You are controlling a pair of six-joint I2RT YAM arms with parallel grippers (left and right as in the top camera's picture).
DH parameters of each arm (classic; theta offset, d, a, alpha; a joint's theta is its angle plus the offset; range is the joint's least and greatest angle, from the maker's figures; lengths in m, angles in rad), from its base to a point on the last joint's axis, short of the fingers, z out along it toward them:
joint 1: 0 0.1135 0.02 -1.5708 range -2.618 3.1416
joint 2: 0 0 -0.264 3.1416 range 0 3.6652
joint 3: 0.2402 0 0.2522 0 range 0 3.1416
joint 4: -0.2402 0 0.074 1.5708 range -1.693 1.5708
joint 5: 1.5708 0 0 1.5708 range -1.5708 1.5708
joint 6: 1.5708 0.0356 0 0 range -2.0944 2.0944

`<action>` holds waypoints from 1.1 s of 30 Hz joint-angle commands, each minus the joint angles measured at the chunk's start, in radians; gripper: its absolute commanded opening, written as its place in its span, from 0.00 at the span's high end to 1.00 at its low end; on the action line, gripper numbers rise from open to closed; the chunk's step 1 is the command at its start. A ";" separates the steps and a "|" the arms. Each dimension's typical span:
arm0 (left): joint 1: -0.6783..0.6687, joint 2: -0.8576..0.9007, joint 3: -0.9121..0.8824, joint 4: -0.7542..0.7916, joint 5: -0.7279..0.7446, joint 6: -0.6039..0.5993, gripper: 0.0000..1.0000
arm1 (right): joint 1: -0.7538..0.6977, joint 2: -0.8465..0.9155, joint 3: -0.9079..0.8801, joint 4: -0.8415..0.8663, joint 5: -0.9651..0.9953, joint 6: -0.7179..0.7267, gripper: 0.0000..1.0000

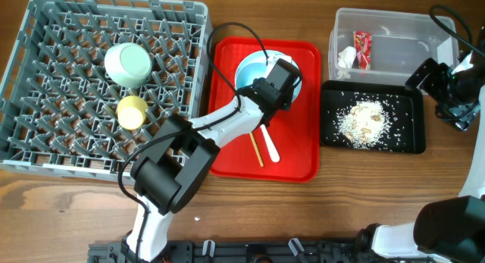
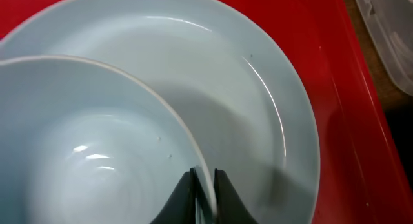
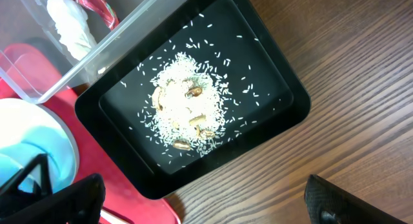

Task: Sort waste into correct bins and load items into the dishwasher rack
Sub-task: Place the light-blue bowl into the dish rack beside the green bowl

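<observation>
A pale blue bowl (image 1: 250, 71) sits on a pale blue plate (image 1: 300, 79) at the back of the red serving tray (image 1: 299, 153). My left gripper (image 1: 265, 82) is shut on the bowl's rim (image 2: 84, 140), one finger inside and one outside (image 2: 205, 185), over the plate (image 2: 258, 75). A white fork (image 1: 270, 145) and a wooden chopstick (image 1: 256, 149) lie on the tray. The grey rack (image 1: 45, 81) holds a pale green bowl (image 1: 127, 64) and a yellow-green cup (image 1: 132, 111). My right gripper (image 3: 206, 204) is open and empty above the table beside the black tray.
The clear tub (image 1: 402, 47) at the back right holds the red wrapper (image 1: 362, 49) and the white tissue (image 1: 346, 58). The black tray (image 1: 405, 123) in front of it holds rice scraps (image 1: 364, 120). The right wrist view shows the black tray (image 3: 271, 69), scraps (image 3: 187, 111) and tissue (image 3: 71, 20).
</observation>
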 commanded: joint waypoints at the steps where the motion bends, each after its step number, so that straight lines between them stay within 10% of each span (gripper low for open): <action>1: -0.001 -0.046 0.006 -0.003 -0.002 -0.008 0.96 | 0.002 -0.026 0.019 -0.002 -0.012 0.010 0.00; 10: 0.073 -0.276 0.006 -0.069 0.030 0.005 0.96 | 0.002 -0.026 0.019 -0.002 -0.012 0.010 0.00; 22: 0.662 -0.374 0.006 0.045 1.058 0.043 0.96 | 0.002 -0.026 0.019 -0.002 -0.012 0.003 0.00; 33: 0.882 -0.097 0.006 0.372 1.469 -0.125 0.96 | 0.002 -0.026 0.019 -0.009 -0.016 -0.015 0.00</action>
